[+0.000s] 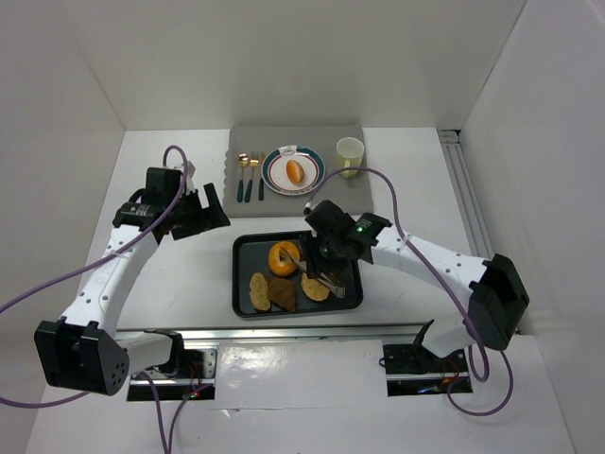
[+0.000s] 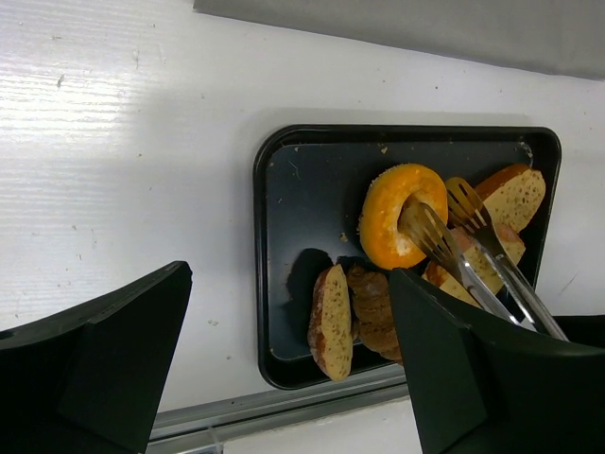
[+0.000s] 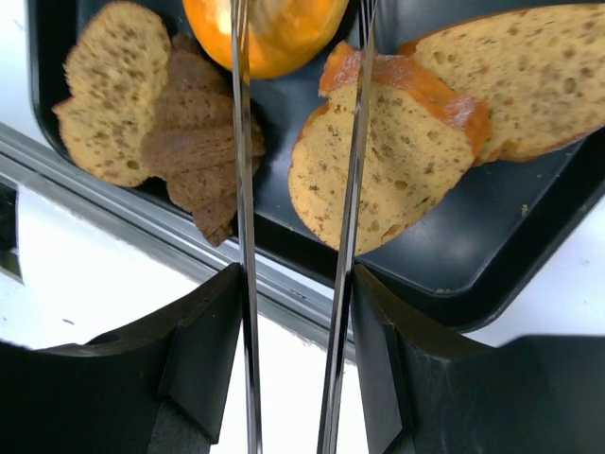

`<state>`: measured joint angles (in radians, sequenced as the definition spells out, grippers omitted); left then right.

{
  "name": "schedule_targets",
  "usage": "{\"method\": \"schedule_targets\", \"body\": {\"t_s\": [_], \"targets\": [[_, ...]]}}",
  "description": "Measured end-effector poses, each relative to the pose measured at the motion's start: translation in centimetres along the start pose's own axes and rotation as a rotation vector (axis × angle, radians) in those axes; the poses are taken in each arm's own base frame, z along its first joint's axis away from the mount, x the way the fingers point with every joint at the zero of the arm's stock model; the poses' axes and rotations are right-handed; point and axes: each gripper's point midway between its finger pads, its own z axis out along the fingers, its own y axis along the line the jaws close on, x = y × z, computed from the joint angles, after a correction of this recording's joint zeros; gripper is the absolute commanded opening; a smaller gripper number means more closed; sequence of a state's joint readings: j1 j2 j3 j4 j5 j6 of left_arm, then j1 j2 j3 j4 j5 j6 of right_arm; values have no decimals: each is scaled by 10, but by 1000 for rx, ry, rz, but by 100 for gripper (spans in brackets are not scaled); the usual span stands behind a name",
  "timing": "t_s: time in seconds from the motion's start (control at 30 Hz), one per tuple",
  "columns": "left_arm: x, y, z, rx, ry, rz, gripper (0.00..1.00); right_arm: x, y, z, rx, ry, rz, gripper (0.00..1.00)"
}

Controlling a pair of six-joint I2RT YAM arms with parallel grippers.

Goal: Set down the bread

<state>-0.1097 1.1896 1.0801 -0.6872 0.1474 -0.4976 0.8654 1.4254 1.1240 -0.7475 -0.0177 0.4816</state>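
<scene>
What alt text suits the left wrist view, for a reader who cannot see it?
Metal tongs reach into a black tray on a white table, one tip in the hole of an orange bread ring, with bread slices beside it. The open left gripper frames the view.

The right arm (image 1: 425,255) reaches in from the right of the black tray (image 1: 235,274). The right gripper (image 1: 321,253) hangs over the tray's middle, its fingers clamped on tongs (image 3: 242,189). The left arm (image 1: 109,270) stretches forward to the tray's left. The left gripper (image 1: 217,208) sits off the tray's far-left corner, jaws wide apart and empty.
</scene>
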Motion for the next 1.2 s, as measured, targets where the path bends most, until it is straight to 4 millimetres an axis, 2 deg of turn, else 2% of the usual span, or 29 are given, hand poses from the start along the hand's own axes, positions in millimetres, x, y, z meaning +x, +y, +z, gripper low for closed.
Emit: {"method": "schedule_targets", "body": {"t_s": [0.07, 0.1, 0.2, 0.27, 0.33, 0.47, 0.67, 0.77, 0.87, 0.97, 1.03, 1.2], "targets": [[0, 0, 0, 0, 1, 0, 99, 4, 0, 7, -6, 31, -6, 49], [1, 0, 0, 1, 1, 0, 99, 7, 0, 13, -4, 51, -10, 42], [1, 0, 0, 3, 2, 0, 99, 15, -3, 25, 15, 95, -23, 34], [1, -1, 0, 4, 3, 0, 99, 15, -1, 25, 21, 99, -36, 31], [1, -1, 0, 5, 3, 0, 99, 7, 2, 19, 27, 79, -45, 28], [-2, -5, -3, 18, 0, 0, 99, -23, 11, 1, 39, -2, -57, 27], [-27, -19, -17, 50, -68, 15, 99, -70, 25, -32, 38, -135, -85, 27], [-28, -18, -18, 49, -73, 13, 99, -104, 30, -47, 46, -222, -91, 27], [-28, -17, -18, 44, -70, 10, 99, -146, 22, -48, 81, -297, -70, 27], [-28, -16, -18, 44, -70, 9, 99, -187, 1, -31, 147, -343, -46, 27], [-27, -16, -18, 43, -69, 9, 99, -206, -12, -12, 185, -342, -38, 27], [-28, -14, -19, 37, -69, 3, 99, -237, -45, 46, 254, -306, -22, 27]]}}
